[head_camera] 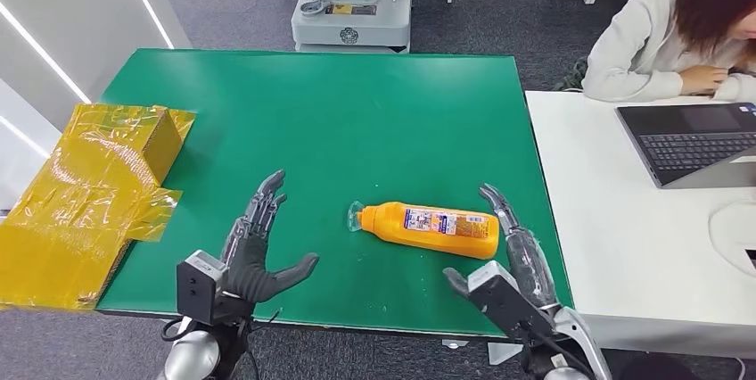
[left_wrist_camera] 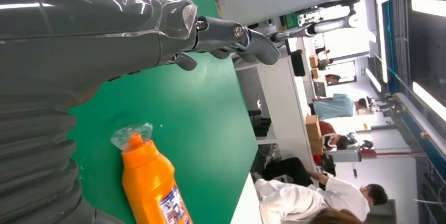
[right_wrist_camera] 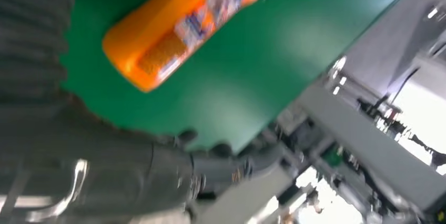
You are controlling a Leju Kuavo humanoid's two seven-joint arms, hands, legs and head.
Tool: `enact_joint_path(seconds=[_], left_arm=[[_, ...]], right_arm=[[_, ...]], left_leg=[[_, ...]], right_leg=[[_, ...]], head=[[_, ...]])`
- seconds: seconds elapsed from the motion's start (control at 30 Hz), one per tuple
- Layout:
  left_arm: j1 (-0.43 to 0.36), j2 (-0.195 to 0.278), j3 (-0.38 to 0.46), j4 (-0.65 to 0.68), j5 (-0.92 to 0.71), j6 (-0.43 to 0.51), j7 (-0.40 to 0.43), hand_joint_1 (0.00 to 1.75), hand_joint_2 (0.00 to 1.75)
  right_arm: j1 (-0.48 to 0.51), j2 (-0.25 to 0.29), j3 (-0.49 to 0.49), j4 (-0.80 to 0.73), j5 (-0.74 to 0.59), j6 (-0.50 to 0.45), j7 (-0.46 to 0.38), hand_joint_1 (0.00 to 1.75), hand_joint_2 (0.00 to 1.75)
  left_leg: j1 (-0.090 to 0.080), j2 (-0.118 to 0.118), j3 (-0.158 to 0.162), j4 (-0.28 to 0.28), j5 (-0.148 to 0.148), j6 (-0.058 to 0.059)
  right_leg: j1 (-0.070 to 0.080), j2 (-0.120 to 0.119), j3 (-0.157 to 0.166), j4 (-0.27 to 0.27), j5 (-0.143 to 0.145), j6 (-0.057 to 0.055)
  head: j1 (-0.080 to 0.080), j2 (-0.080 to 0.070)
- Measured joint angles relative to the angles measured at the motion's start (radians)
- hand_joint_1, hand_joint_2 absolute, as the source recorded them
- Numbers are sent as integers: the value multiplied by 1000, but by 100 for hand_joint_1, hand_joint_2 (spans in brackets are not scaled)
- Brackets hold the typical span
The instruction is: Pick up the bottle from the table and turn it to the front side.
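The orange bottle [head_camera: 430,227] lies on its side on the green table [head_camera: 357,121], cap toward the left hand [head_camera: 254,251], between both hands. The left hand is spread and holds nothing. The right hand [head_camera: 517,251], just beside the bottle's base, appears spread too, though its wrist view is blurred

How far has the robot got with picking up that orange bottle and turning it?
Nothing looks done yet: the orange bottle lies on its side on the green table. In hand: the left hand and right hand hover open on either side of it, neither touching. Left: gripping, lifting and turning it.
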Motion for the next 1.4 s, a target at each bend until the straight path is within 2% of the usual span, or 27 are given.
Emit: enact_joint_path(seconds=[0.17,0.3,0.4,0.5,0.7,0.9,1.07,1.2,1.4], left_arm=[[-70,-6,-34,56,23,-27,3,0,175],[-106,-11,-48,82,32,-33,9,0,175],[-117,-12,-54,92,36,-33,20,0,175],[-119,-12,-56,98,38,-33,24,0,175],[-120,-11,-56,107,29,-15,34,0,175],[-120,-9,-56,129,-58,46,15,0,175],[-124,-11,-56,155,-107,54,2,0,175],[-128,-12,-56,171,-105,49,-6,0,175],[-132,-12,-56,190,-70,26,-18,0,175]], right_arm=[[-110,-54,14,86,48,216,122,0,175],[-195,-102,48,151,71,354,174,0,175],[-246,-132,81,187,70,435,196,0,175],[-286,-157,112,215,60,470,201,0,175],[-331,-189,158,263,37,457,177,0,175],[-332,-187,193,292,89,265,69,0,175],[-346,-148,221,312,80,123,-44,0,175],[-374,-107,247,337,41,130,-44,0,175],[-425,-59,293,401,11,226,16,0,175]], left_leg=[[0,0,0,0,0,0],[0,0,0,1,0,0],[0,0,0,1,0,0],[0,0,0,1,0,0],[0,0,-1,1,0,0],[0,-1,-1,1,0,0],[0,0,-1,1,0,0],[0,0,-1,1,0,0],[0,0,-1,1,1,-1]], right_leg=[[0,0,0,0,0,0],[0,0,0,0,1,0],[0,0,0,0,1,0],[0,0,0,0,1,0],[0,0,0,0,1,0],[0,0,0,1,1,0],[0,0,-1,1,1,0],[0,0,-1,2,1,0],[0,0,-1,2,1,0]], head=[[0,0],[0,0],[0,0],[0,0],[0,0],[0,0],[0,0],[0,0],[0,0]])
